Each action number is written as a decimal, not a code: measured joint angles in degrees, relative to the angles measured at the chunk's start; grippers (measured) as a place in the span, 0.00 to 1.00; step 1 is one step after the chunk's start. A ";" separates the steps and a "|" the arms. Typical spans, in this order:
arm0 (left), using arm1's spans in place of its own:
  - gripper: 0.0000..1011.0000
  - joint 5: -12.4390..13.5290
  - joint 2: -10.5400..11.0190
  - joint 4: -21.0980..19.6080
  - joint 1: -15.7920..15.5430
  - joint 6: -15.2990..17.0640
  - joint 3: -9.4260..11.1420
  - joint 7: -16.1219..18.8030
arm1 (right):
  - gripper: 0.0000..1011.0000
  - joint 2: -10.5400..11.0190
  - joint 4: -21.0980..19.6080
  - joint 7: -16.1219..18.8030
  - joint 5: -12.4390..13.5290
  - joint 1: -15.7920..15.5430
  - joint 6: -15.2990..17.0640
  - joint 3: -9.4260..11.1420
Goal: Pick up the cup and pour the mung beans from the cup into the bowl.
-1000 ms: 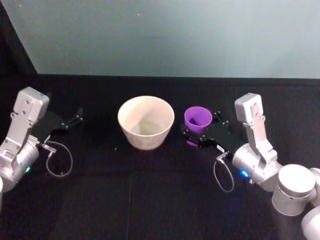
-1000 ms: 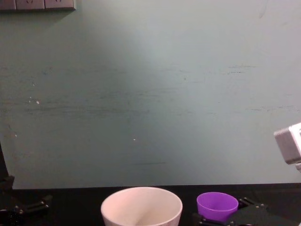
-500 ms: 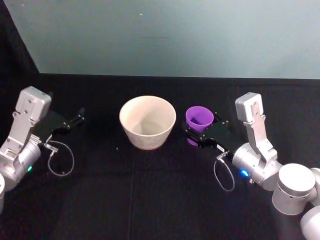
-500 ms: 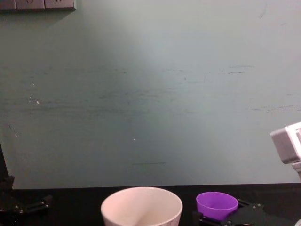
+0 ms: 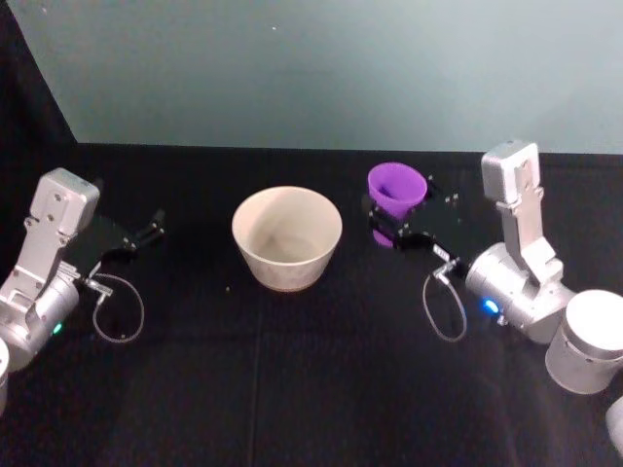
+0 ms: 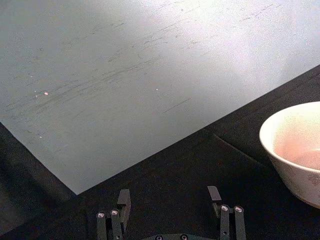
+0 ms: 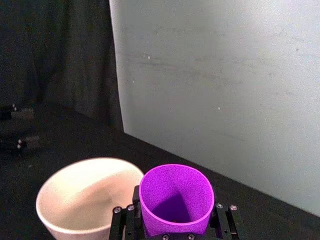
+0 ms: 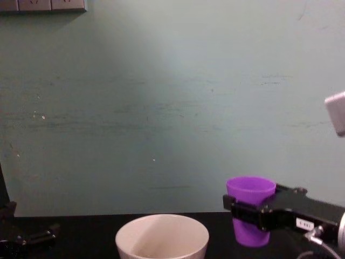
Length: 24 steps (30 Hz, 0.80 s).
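One purple cup (image 8: 250, 211), upright, pinched around its middle by the right gripper (image 5: 402, 208). It hangs clear of the black table (image 5: 292, 389), just right of the bowl (image 5: 287, 265) and not over it yet. So the pick-up looks done to me; the carry-over and the tip are what's left.

What could bite here: the cup is smooth and tapered and the grip sits about mid-height, so once it tilts it could twist or slide in the fingers. It also doesn't look far above the bowl's rim, so a flat sideways move might clip it and shove the bowl. Tipping early would scatter everything on the dark cloth.

Contents: looking down into the cup from the right wrist view I see purple walls and a shadowed bottom. Honestly I can't make out any mung beans in there. The bowl is plain off-white inside, no specks.

The left gripper (image 6: 167, 197) sits parked well left of the bowl, fingers spread, holding nothing.
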 joint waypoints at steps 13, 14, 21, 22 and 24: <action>0.99 0.00 0.00 0.00 0.00 0.00 0.00 0.00 | 0.72 0.15 -1.12 0.25 -0.13 -0.13 0.28 0.49; 0.99 0.00 0.00 0.00 0.00 0.00 0.00 0.00 | 0.72 0.15 -1.10 0.25 -0.13 -0.13 0.27 0.47; 0.99 0.00 0.00 0.00 0.00 0.00 0.00 0.00 | 0.72 0.15 -1.06 0.21 -0.08 -0.13 0.22 0.44; 0.99 0.00 0.00 0.00 0.00 0.00 0.00 0.00 | 0.72 0.15 -1.05 0.21 -0.09 -0.13 0.22 0.44; 0.99 0.00 0.00 0.00 0.01 0.00 0.00 0.00 | 0.72 0.14 -1.03 0.19 -0.09 -0.13 0.20 0.43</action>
